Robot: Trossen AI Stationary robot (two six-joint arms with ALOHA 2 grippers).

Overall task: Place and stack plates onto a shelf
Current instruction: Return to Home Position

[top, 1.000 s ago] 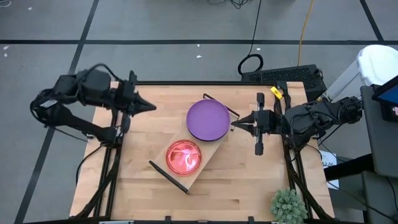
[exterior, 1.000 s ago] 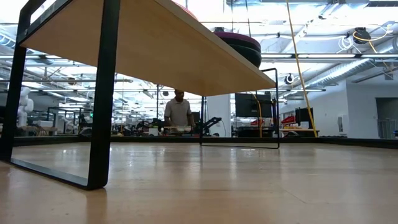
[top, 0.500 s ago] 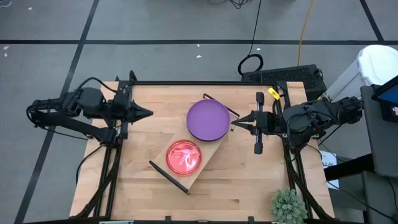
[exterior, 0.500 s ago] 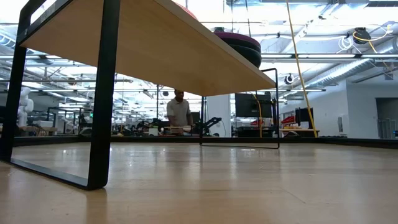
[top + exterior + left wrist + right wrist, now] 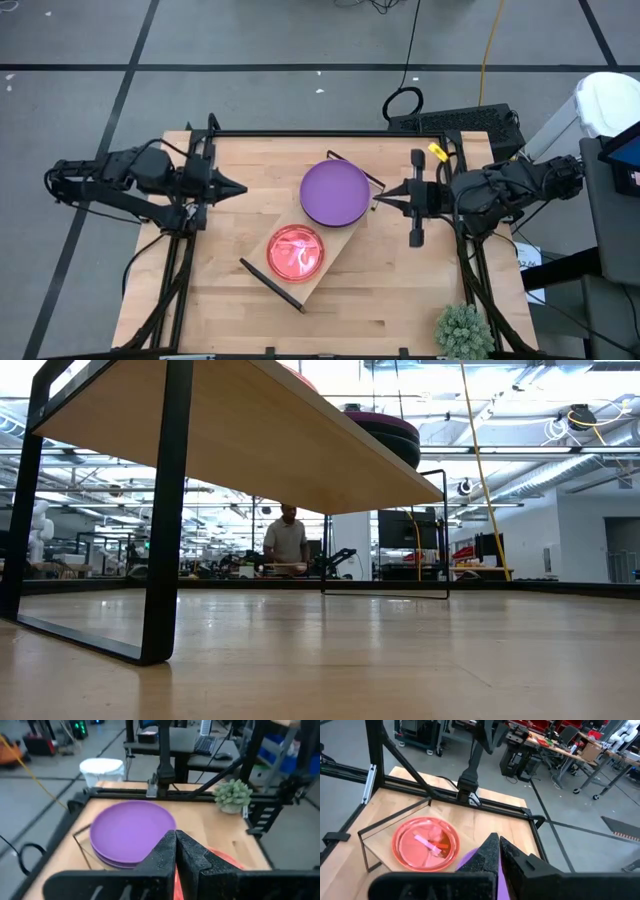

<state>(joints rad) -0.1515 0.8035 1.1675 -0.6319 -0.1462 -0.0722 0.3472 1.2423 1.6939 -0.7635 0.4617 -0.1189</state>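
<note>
On the shelf [image 5: 338,238], a light-wood board lying at a slant across the middle of the table [image 5: 230,300], two stacks stand apart. The purple plate [image 5: 334,193] sits at the board's far end. The low view shows it resting on a dark plate [image 5: 406,450], both above the shelf's pale underside. The translucent pink plate [image 5: 295,251] sits at the near end, close to one black frame end [image 5: 270,283]. What lies under the pink plate cannot be told.

The left gripper [image 5: 243,188] hovers over the table's left side, clear of the shelf, pointing toward the plates. Its fingers [image 5: 167,851] are pressed together and hold nothing. The right gripper [image 5: 376,200] hangs just beside the purple plate's rim on the opposite side, its fingers [image 5: 490,846] likewise closed tight and empty.

A spiky green plant [image 5: 463,330] stands at the table's near right corner. Beyond the table, a person [image 5: 288,540] stands at a bench in the room.
</note>
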